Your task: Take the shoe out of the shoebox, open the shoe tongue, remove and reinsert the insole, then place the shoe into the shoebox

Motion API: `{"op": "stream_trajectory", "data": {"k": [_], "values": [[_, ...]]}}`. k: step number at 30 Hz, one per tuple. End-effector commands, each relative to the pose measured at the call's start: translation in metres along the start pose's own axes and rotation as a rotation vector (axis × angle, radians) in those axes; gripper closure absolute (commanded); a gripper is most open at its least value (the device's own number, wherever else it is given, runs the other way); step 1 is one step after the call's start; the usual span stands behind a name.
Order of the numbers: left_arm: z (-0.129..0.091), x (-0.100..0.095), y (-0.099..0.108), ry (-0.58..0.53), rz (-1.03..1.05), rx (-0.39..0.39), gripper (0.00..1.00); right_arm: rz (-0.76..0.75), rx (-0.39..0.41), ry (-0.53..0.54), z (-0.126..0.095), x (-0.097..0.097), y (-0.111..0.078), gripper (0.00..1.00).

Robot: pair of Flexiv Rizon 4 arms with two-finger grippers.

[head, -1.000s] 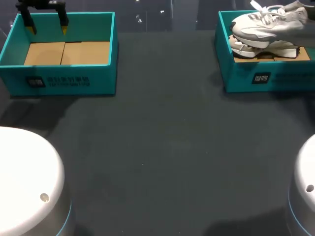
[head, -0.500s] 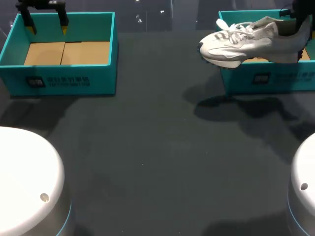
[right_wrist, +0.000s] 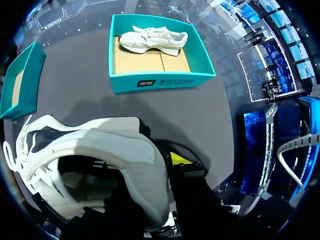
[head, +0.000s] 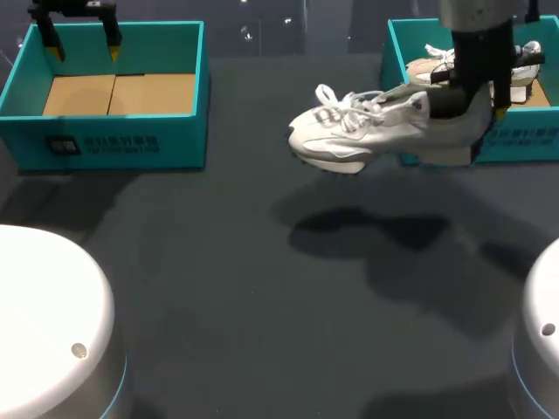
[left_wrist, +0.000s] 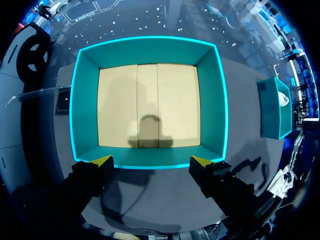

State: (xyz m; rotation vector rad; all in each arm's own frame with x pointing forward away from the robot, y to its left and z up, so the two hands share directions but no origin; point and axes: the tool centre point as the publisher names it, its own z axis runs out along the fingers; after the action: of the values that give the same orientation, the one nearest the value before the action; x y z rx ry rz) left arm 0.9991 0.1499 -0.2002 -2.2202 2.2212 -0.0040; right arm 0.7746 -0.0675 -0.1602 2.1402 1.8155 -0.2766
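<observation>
Over the dark table [head: 262,305], near its far right corner, the white shoe [head: 367,131] is held aloft, its heel clamped by the right gripper [head: 479,106]. The left gripper [left_wrist: 151,161] is spread wide. With only the heel pinched, the shoe could be tipped and dropped.

White shoe [head: 362,133] aloft beside teal shoebox [head: 528,140]

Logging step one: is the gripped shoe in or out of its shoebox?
Out. The right gripper holds the shoe by its heel above the table, clear of the shoebox.
</observation>
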Motion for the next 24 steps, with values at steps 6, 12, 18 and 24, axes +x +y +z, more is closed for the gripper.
{"op": "stream_trajectory", "data": {"k": [6,12,18,24], "values": [[0.0,0.0,0.0,-0.001,0.0,-0.001,0.0,0.006,-0.027,-0.024,0.004,0.018,-0.018,1.0],[0.0,0.0,0.0,-0.001,0.0,-0.001,0.0,0.006,-0.027,-0.024,0.004,0.018,-0.018,1.0],[0.0,0.0,0.0,-0.001,0.0,-0.001,0.0,0.011,-0.029,-0.033,0.003,0.022,-0.022,1.0],[0.0,0.0,0.0,-0.001,0.0,-0.001,0.0,0.017,-0.031,-0.062,0.01,0.051,-0.058,1.0]]}}
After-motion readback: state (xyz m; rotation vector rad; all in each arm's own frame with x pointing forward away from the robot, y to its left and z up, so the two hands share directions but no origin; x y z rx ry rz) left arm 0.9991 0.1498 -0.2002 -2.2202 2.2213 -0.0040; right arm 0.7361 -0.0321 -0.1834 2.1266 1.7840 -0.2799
